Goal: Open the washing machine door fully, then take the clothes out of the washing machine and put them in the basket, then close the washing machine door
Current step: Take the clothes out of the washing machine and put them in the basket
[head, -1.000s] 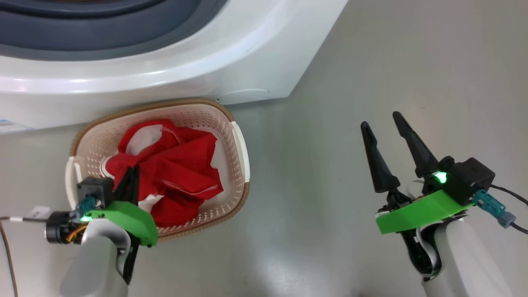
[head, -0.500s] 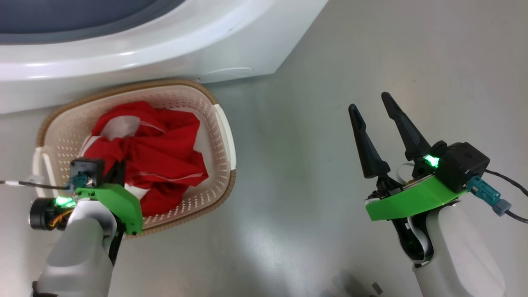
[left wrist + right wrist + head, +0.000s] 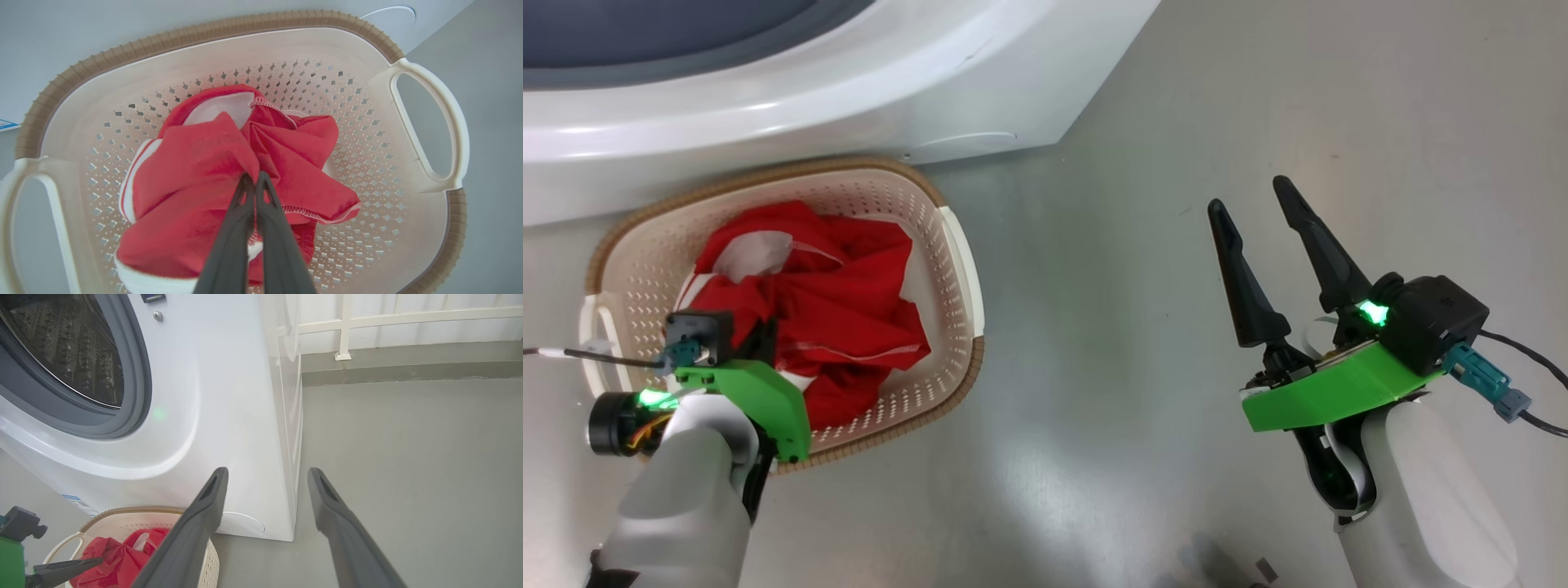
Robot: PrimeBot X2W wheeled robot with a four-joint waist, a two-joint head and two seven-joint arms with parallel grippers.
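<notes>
Not much has been moved: the clothes (image 3: 196,163) are still pinched by the left gripper (image 3: 254,177), low in the basket (image 3: 204,30). The right gripper (image 3: 1250,194) is kept spread wide. Letting go is likely needed next.

Laundry corner: washing machine (image 3: 229,396), basket (image 3: 204,29).

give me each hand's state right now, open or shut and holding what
left hand: shut, pinching the clothes that lie in the basket.
right hand: open, holding nothing.
</notes>
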